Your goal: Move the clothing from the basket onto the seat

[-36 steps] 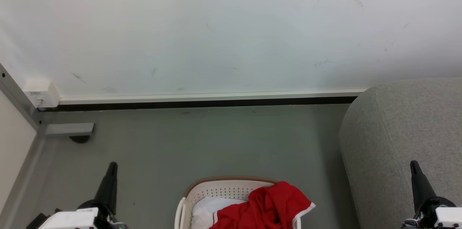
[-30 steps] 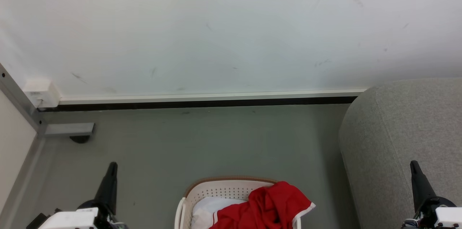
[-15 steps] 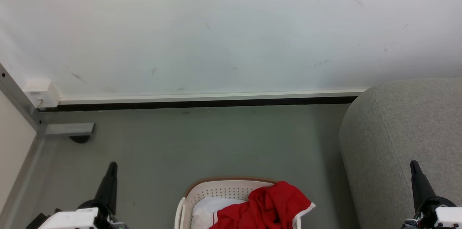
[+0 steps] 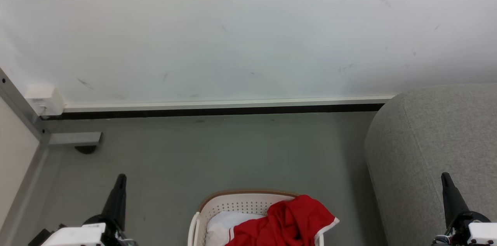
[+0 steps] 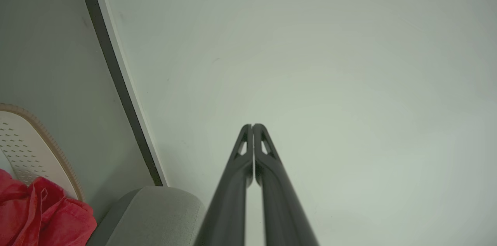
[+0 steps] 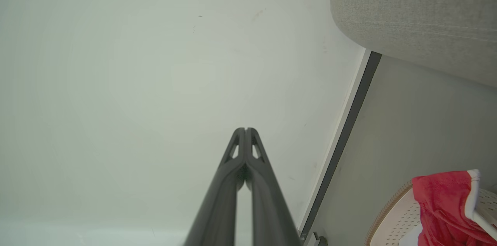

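Two grippers sat low, the left gripper (image 4: 121, 179) at 7 o'clock and the right gripper (image 4: 445, 178) at 5 o'clock, jaws pressed together on nothing. The clothing (image 4: 285, 220) lay in the basket (image 4: 233, 201) at 6 o'clock, spilling over its 3 o'clock rim, apart from the seat (image 4: 435, 141) at 4 o'clock. The wall box (image 4: 44, 98) at 9 o'clock bore a label too small to read.

Scuffed white wall (image 4: 248, 25) meets grey floor (image 4: 233, 153) along a dark strip (image 4: 217, 112).

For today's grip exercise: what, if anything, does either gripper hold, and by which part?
Nothing. The left gripper and right gripper are shut, empty; the clothing lies in the basket.
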{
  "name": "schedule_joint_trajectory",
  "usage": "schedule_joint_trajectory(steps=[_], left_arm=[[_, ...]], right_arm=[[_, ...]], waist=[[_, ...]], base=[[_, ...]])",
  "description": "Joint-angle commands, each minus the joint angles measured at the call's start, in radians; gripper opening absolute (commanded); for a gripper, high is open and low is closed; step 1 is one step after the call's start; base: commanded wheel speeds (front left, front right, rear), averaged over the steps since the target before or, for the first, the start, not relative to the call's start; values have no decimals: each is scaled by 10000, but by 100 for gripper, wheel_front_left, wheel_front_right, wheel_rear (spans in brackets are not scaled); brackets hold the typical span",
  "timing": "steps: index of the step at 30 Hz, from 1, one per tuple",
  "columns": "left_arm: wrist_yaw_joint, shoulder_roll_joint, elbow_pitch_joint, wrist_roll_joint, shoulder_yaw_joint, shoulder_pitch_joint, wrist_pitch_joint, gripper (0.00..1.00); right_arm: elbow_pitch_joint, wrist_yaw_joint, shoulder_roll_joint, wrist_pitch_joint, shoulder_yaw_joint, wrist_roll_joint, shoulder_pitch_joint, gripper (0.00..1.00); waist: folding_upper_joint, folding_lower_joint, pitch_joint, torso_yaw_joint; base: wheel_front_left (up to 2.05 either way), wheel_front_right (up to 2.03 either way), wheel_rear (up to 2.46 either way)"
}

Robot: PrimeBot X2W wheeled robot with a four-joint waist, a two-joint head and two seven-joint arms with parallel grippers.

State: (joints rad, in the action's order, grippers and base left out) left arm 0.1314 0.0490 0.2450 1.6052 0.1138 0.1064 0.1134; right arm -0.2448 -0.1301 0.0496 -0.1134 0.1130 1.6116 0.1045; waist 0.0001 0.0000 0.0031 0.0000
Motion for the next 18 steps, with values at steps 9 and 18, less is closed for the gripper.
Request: schedule_joint_trajectory(steps=[9, 18], left_arm=[[-8, 56, -28, 149, 1, 107, 4, 0], [-8, 56, -28, 149, 1, 107, 4, 0]], right_arm=[[36, 6, 67, -7, 35, -60, 142, 0], [36, 6, 67, -7, 35, -60, 142, 0]], waist=[[-1, 0, 0, 0], [-1, 0, 0, 0]], base=[[0, 0, 0], [0, 0, 0]])
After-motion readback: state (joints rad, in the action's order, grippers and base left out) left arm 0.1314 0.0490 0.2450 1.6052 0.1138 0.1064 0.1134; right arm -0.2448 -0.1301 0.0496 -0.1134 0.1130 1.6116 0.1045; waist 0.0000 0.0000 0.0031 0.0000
